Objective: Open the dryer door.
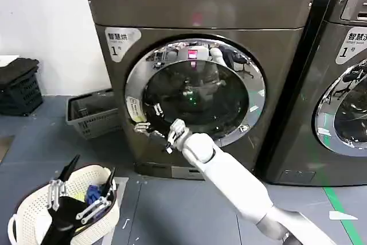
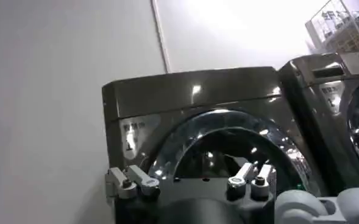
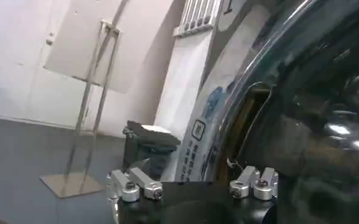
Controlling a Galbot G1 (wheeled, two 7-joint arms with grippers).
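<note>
White laundry basket (image 1: 23,213) on grey floor, grey crate (image 1: 92,113) by wall, second machine (image 1: 332,84) at right

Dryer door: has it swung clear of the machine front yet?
No, in the head view the dryer door sits against the machine front, with the right gripper at its lower-left chrome ring.

right end effector (image 1: 150,128) at dryer door's (image 1: 195,93) left rim | left end effector (image 1: 80,190) over basket (image 1: 26,213)

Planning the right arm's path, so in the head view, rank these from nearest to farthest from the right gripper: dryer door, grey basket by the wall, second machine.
1. dryer door, right gripper at its left rim.
2. grey basket, on the floor to the left.
3. second machine, far right.
</note>
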